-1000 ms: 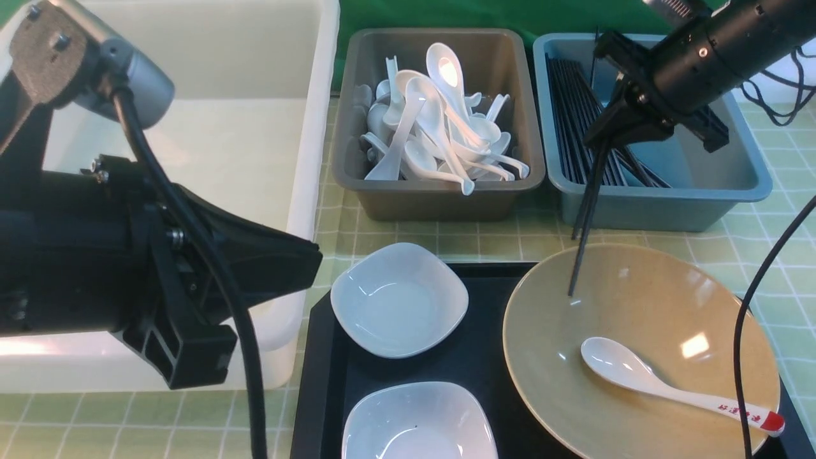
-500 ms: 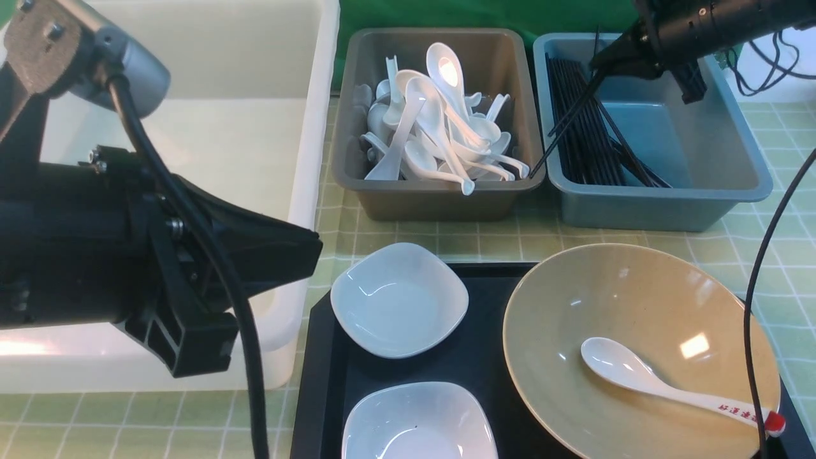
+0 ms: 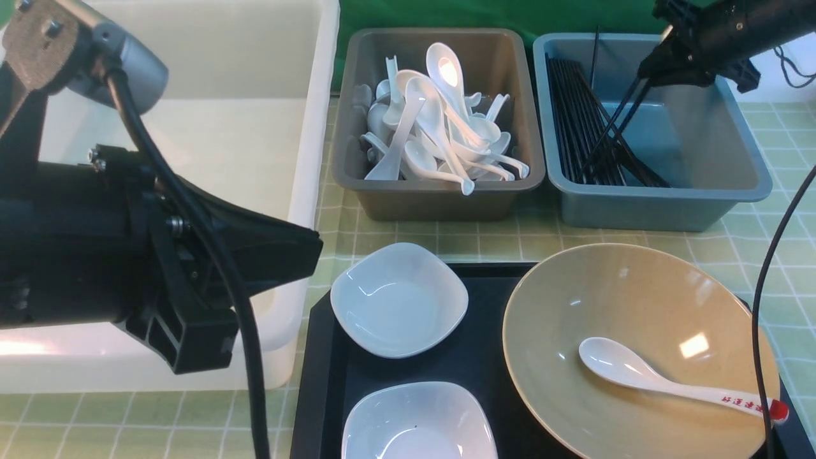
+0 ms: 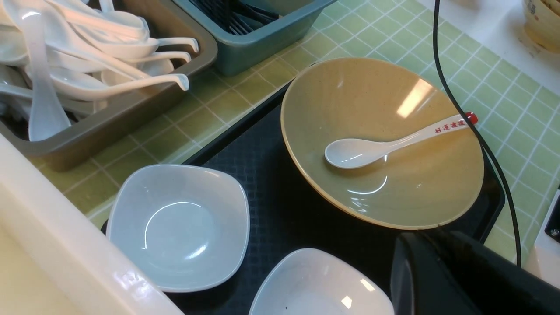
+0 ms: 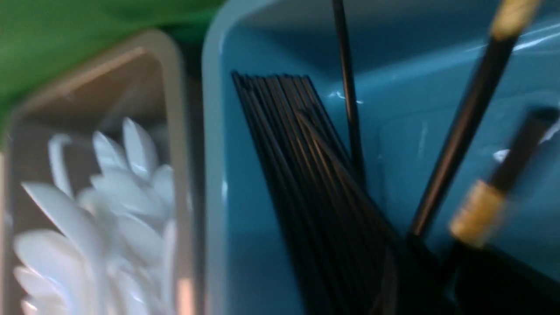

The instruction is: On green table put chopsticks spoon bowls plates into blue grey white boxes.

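Blue box (image 3: pixel 701 150), right half seemingly free

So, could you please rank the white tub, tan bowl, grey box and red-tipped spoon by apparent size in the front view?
1. white tub, though the left arm hides part
2. tan bowl
3. grey box; the bowl sits nearer the camera, so their true order is unsure
4. spoon

Spoon (image 3: pixel 663 382) in bowl (image 3: pixel 574 306) on tray (image 3: pixel 484 373).
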